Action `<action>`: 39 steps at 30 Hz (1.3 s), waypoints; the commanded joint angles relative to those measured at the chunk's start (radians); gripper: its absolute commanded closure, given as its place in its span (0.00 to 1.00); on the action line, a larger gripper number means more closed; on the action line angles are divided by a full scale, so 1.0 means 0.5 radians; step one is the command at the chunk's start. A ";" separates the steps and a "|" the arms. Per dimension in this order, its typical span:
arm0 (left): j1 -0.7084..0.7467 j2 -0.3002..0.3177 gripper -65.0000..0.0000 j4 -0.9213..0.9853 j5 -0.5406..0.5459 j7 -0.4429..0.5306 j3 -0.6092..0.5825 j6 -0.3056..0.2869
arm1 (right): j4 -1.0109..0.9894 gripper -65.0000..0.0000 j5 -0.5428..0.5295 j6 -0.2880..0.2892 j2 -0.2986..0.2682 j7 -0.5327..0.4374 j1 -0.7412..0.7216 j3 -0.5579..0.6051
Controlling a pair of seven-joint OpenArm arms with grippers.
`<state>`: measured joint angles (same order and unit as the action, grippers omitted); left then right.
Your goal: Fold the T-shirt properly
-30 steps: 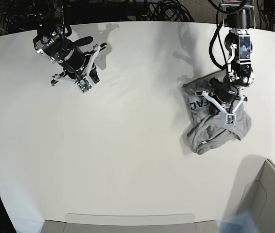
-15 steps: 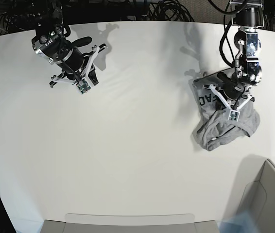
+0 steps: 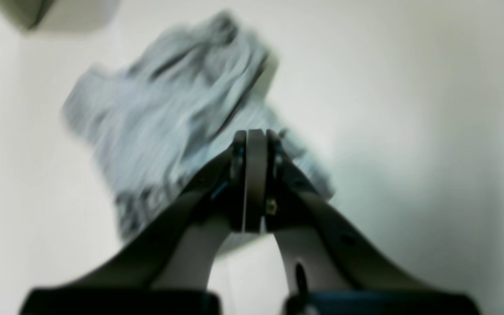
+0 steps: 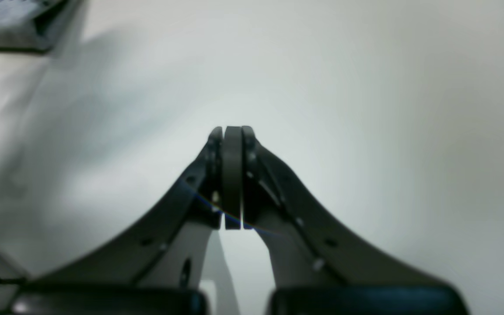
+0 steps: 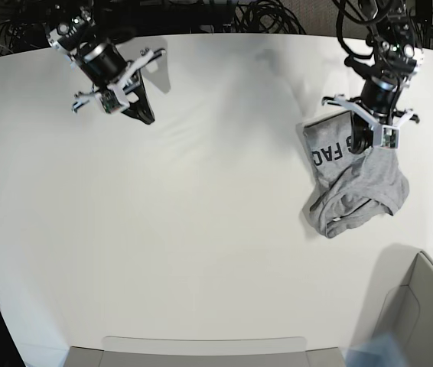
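Note:
The heather-grey T-shirt (image 5: 354, 183) lies crumpled on the right side of the white table (image 5: 216, 229), with some black lettering showing on its left part. It looks blurred in the left wrist view (image 3: 169, 105). My left gripper (image 5: 356, 144) is over the shirt's upper edge. In its wrist view (image 3: 254, 135) the jaws are pressed flat together with nothing between them, and the shirt lies beyond the tips. My right gripper (image 5: 146, 117) is at the far left, shut and empty above bare table, as its wrist view (image 4: 232, 131) shows.
A grey bin (image 5: 423, 306) stands at the front right corner, and its corner shows in the left wrist view (image 3: 37, 13). A flat grey tray (image 5: 201, 348) lies along the front edge. Cables run behind the table's far edge.
The shirt slid right with the left gripper, then stayed put while that arm lifted and drew back toward the far edge. The right arm rose a little and its gripper turned.

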<state>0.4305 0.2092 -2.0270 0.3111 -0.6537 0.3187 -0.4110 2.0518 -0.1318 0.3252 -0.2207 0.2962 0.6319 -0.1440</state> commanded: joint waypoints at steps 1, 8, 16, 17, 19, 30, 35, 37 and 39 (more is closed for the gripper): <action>0.080 0.003 1.00 -0.038 0.005 0.038 0.030 0.007 | 0.038 1.00 -0.014 0.005 -0.011 -0.100 0.091 -0.023; 0.607 -0.015 1.00 -0.054 0.005 0.038 0.140 0.007 | 0.038 1.00 -0.014 -0.004 -0.094 -0.309 0.757 -0.189; 1.203 -0.049 1.00 -0.047 0.005 0.035 0.140 0.007 | 0.001 1.00 -0.014 -0.011 -0.281 -0.306 1.257 -0.198; 1.246 -0.058 1.00 -0.044 0.005 0.020 0.140 0.010 | -0.027 1.00 -0.014 -0.011 -0.294 -0.306 1.276 -0.198; 1.304 -0.070 1.00 -0.020 0.002 0.011 0.134 0.010 | -0.159 1.00 -0.014 -0.011 -0.333 -0.302 1.282 -0.180; 0.887 -0.061 1.00 0.996 -0.001 0.011 0.036 0.010 | -1.721 1.00 -0.014 -0.011 -0.496 -0.272 0.404 0.541; 0.592 -0.058 1.00 1.564 -0.022 0.035 0.024 0.010 | -2.322 1.00 -0.014 -0.011 -0.465 -0.434 -0.001 0.848; 0.420 -0.058 1.00 1.852 -0.151 0.069 -0.044 0.010 | -2.626 1.00 -0.014 -0.014 -0.426 -0.511 -0.197 0.928; 0.239 -0.058 1.00 2.165 -0.289 0.207 -0.123 0.010 | -2.936 1.00 -0.014 -0.014 -0.349 -0.606 -0.397 0.983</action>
<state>0.5411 0.1802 -0.9333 0.1707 -0.5339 0.2577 -0.4088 0.5713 -0.1406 0.3145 -0.3862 -0.0067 0.4191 0.3466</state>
